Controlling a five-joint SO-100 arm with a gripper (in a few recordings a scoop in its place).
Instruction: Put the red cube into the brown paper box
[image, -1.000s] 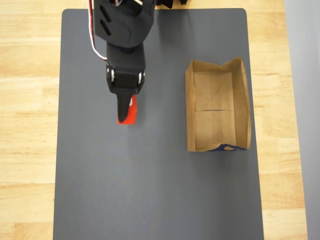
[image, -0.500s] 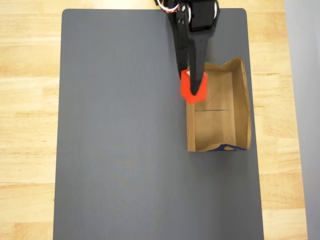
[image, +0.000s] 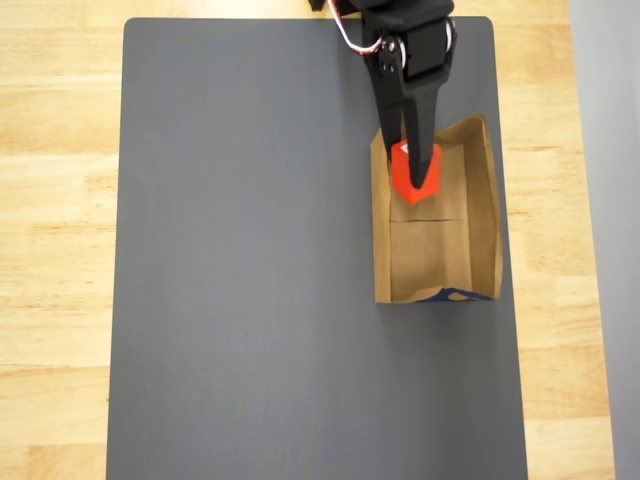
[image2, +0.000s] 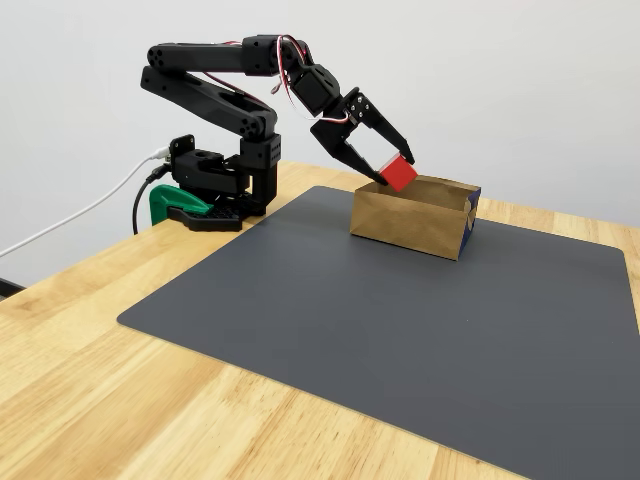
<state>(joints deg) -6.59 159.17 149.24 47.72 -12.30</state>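
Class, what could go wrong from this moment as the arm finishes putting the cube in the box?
1. The red cube hangs over the near-arm end of the brown paper box, close to its wall; released here, it might clip the rim and bounce out.
2. The fingers may nudge the light box across the grey mat while lowering.

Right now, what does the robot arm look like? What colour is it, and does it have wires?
The arm is all black, built from blocky segments joined by square motor boxes. Thin red and white wires loop along its upper joints. Its gripper ends in two long, pointed black jaws. The base is held by a green clamp at the table edge, where white and black cables trail off.
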